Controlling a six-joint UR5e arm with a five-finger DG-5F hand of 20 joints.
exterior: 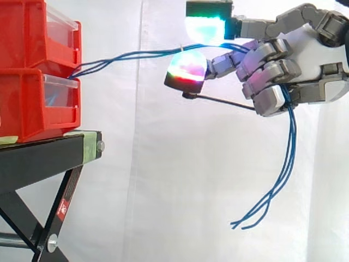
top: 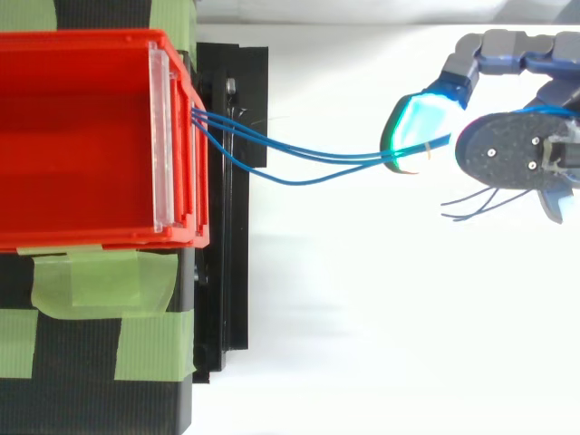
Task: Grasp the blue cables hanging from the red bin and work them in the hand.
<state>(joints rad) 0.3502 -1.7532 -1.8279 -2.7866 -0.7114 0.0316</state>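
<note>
Fingers [exterior: 267, 71] are curled close round the blue cables [exterior: 136, 54]; I record the bundle as held in my hand [exterior: 313, 49], which sits high at the three o'clock side of the side view, before the white curtain [exterior: 163, 174].

Item one, the run. The cables emerge at the seam between the upper red bin [exterior: 27, 33] and the lower red bin [exterior: 27, 103], at nine o'clock from me. They rise in a shallow line towards my fingers, touching nothing on the way.

Item two, the grip. Just short of the curled fingers the strands pass between two glowing pads, one [exterior: 204, 27] at twelve o'clock of them and one [exterior: 187, 70] at six. Whether these two pads press on the strands I cannot tell.

Item three, the tail. Below my fingers the cables leave at six o'clock and hang free, their loose ends at about seven o'clock from my palm, clear of everything.

Item four, from above. The strands leave the bin's front at its three o'clock side, spread slightly, then draw together at my pad.

Both bins stand on the black stand [exterior: 43, 155], which carries strips of green tape [top: 91, 281].
</note>
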